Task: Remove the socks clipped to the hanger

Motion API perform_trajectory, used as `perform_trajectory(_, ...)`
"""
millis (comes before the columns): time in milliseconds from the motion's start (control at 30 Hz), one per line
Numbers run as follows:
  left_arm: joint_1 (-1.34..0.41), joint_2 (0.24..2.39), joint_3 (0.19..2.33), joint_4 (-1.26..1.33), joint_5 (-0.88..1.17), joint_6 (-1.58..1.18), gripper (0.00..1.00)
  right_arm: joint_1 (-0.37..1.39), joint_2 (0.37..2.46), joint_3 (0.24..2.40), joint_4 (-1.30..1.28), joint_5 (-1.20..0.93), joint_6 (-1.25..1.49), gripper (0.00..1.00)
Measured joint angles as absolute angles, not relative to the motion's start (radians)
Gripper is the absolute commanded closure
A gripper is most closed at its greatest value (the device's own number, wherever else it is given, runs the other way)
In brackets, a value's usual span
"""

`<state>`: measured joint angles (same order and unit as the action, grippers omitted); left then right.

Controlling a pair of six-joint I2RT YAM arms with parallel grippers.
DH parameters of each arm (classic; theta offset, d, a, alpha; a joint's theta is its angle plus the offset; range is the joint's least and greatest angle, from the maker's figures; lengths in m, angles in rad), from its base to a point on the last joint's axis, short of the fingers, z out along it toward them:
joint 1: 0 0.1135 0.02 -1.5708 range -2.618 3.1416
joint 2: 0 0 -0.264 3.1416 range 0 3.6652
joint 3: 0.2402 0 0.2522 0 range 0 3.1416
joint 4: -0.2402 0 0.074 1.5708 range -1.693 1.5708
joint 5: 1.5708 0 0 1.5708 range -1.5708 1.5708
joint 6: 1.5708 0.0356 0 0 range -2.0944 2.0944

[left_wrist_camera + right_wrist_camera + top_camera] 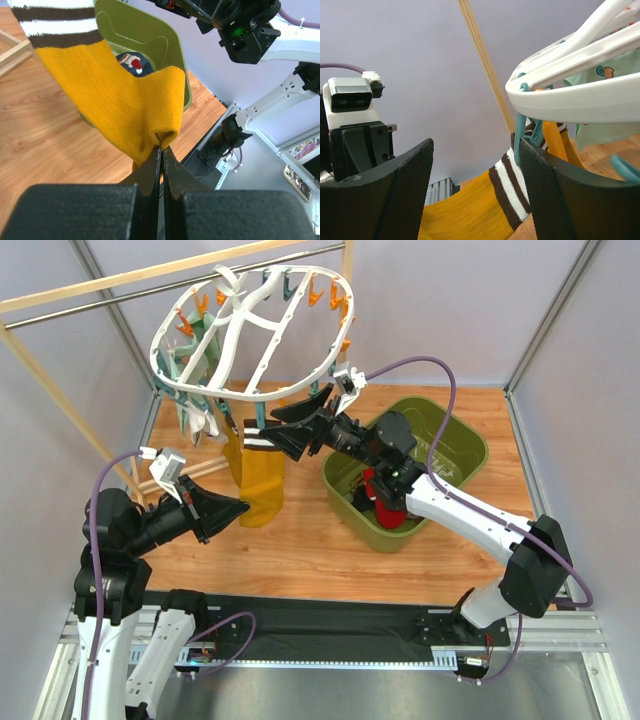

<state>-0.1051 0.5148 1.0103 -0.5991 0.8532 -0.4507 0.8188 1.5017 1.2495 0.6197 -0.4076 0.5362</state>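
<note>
Step in hand: freeing mustard sock [262, 480] from hanger [580, 97].

Nearest: left gripper [161, 149] pinched fully closed on sock's toe, fabric drawn toward it.

Further up: sock's brown-and-white striped cuff held by teal clip [522, 142] under hanger rim. Right gripper [475, 175] fingers spread wide, straddling clip, holding nothing. Contact with clip unclear.

Next move likely calls for squeezing clip open while left pulls sock free, then dropping it into green bin [470, 455] at right.

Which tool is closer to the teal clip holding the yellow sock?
Right. The right tool is open at the clip; the left tool pinches the sock's toe, lower down.
</note>
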Motion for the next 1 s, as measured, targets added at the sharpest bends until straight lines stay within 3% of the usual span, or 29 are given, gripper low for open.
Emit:
perform_trajectory(133,-0.105,0.517,1.018,-0.603,0.855,-0.451,1.00,0.818,1.504,1.250,0.649,-0.389,0.537,0.21)
perform_trajectory(733,-0.105,0.521,1.024,-0.602,0.867,-0.454,1.00,0.847,1.581,1.325,0.667,-0.361,0.521,0.27)
perform_trajectory(1000,-0.105,0.527,1.024,-0.599,0.875,-0.457,1.00,0.850,1.578,1.276,0.674,-0.378,0.522,0.22)
